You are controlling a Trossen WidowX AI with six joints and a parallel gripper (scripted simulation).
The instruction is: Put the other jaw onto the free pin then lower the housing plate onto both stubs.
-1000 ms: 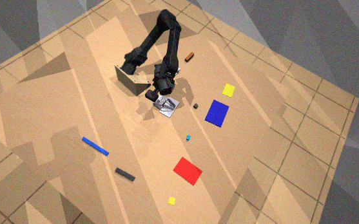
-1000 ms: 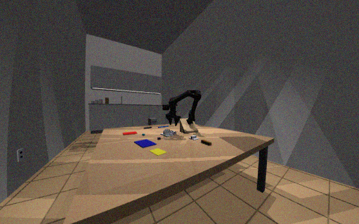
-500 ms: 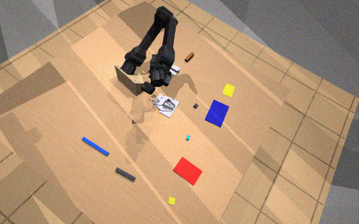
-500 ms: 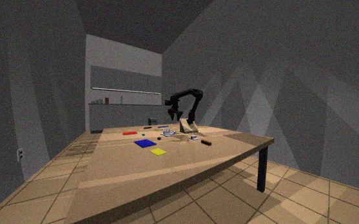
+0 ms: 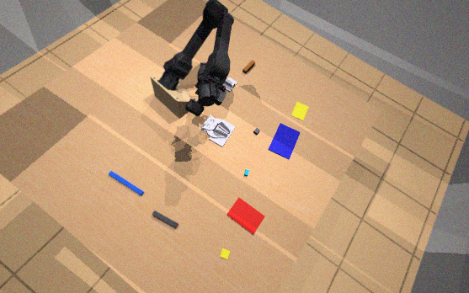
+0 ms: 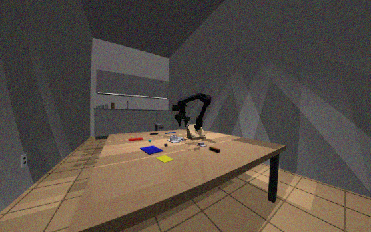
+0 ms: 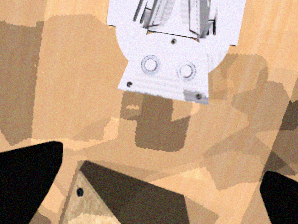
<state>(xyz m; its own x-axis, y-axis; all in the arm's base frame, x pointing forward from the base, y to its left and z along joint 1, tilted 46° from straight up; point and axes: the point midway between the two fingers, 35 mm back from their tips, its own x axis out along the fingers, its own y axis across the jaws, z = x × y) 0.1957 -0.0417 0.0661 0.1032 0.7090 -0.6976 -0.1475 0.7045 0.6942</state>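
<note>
The gripper (image 5: 210, 98) (image 6: 183, 123) (image 7: 165, 168) is released, its 2 fingers wide apart with nothing between them. The white jaw assembly (image 5: 225, 139) (image 6: 174, 139) (image 7: 220, 52) lies flat on the table (image 5: 290, 189) (image 6: 139, 187) (image 7: 65, 75), near the gripper but outside the finger gap. In the wrist view, it sits ahead of the fingertips; its long axis runs away from the gripper, slightly skewed, with the 2 ringed stubs (image 7: 169, 68) at the near end and the 2 jaws (image 5: 222, 129) (image 7: 199, 17) at the far end. This offset governs the next move: a retreat should clear the assembly, whereas any correction requires a return over the stub end. The assembly is white, with grey-shaded jaws and small dark holes along its near edge. What appears to be the housing plate (image 7: 167, 83) covers the jaw roots and looks seated; full closure and tooth mesh cannot be confirmed. The task is judged near completion. Caution: a beige angled stand (image 5: 171, 98) (image 6: 196, 134) (image 7: 90, 207) stands near the gripper and could obstruct a low withdrawal.
</note>
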